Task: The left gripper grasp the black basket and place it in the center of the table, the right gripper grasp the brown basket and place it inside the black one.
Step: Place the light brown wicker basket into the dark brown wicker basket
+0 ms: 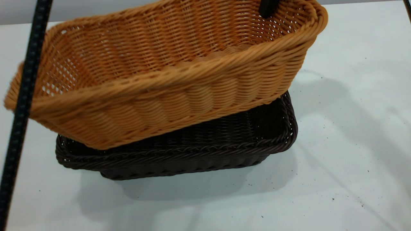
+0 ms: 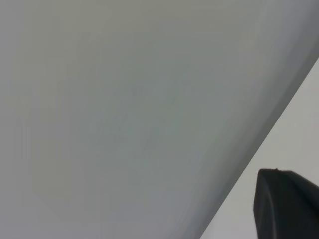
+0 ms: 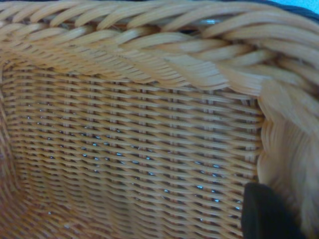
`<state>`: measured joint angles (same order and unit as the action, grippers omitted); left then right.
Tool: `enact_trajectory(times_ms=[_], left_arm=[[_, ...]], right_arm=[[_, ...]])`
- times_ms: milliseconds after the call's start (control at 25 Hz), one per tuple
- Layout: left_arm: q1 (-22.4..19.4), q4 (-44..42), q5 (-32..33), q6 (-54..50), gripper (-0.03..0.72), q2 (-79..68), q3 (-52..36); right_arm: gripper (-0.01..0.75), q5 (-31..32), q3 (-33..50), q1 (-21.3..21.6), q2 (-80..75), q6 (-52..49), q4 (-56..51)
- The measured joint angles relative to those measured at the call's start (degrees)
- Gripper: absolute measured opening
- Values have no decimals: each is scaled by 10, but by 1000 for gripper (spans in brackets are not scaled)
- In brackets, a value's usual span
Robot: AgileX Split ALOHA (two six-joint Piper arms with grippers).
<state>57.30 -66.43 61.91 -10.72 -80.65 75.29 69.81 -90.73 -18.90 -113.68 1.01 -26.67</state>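
The brown basket point(image 1: 167, 80) hangs tilted in the air, its left end lower, right above the black basket point(image 1: 224, 144). The black basket stands on the white table point(image 1: 353, 166) and is partly hidden behind the brown one. My right gripper point(image 1: 268, 8) is shut on the brown basket's braided rim at its far right end. The right wrist view shows one dark finger point(image 3: 269, 214) against the inside wall of the brown basket point(image 3: 124, 139). My left gripper point(image 2: 286, 209) shows only as a dark edge over bare pale surface, away from both baskets.
A black braided cable point(image 1: 22, 96) runs down the left side of the exterior view, in front of the brown basket's left end. White table lies to the right of and in front of the baskets, with a few dark specks.
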Motion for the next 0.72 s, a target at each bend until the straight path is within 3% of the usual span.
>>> enact_trajectory(times_ms=[720], left_arm=[[0,1,-12,-8,-1,0,0]], right_arm=[[98,-48,0,0,-51,-26,-28]])
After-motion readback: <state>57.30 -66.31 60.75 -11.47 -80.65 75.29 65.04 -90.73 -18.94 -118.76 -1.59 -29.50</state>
